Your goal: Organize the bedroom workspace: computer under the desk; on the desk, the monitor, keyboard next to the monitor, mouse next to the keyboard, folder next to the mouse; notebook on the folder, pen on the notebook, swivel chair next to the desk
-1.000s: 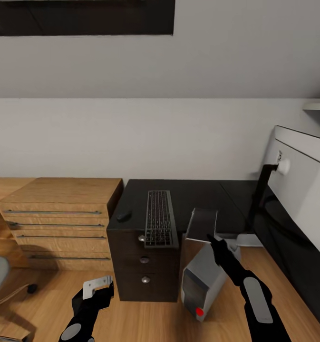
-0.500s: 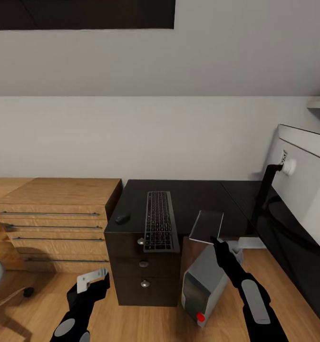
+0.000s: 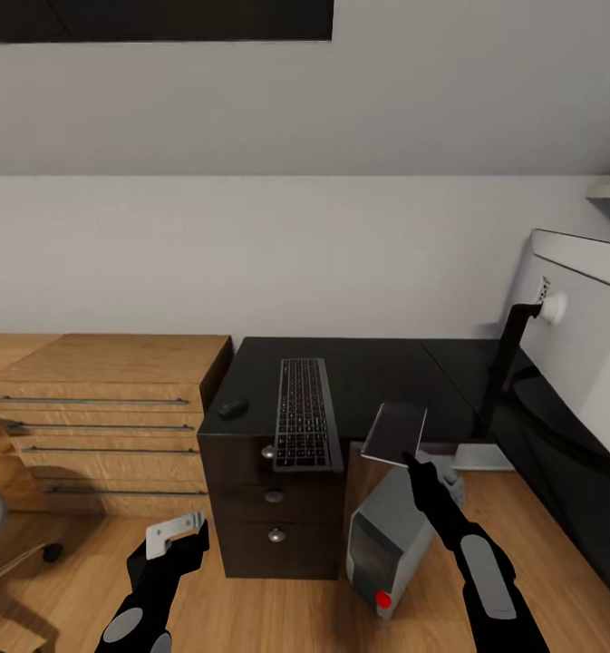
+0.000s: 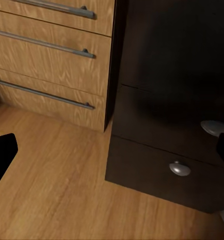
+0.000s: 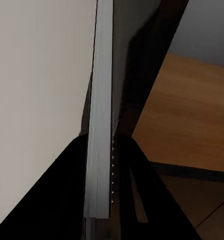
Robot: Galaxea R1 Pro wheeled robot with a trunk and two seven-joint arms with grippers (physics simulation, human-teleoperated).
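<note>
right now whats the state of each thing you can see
notebook: pinched between the right gripper fingers, held in the air, tilted
keyboard: flat on the desk, front end past the edge
mouse: on the desk beside the keyboard
computer: on the floor, leaning
drawers: shut
left gripper: open, empty

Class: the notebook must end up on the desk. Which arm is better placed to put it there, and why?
Right: the right gripper already grips the notebook at the desk edge; the left gripper hangs low by the drawers.
</note>
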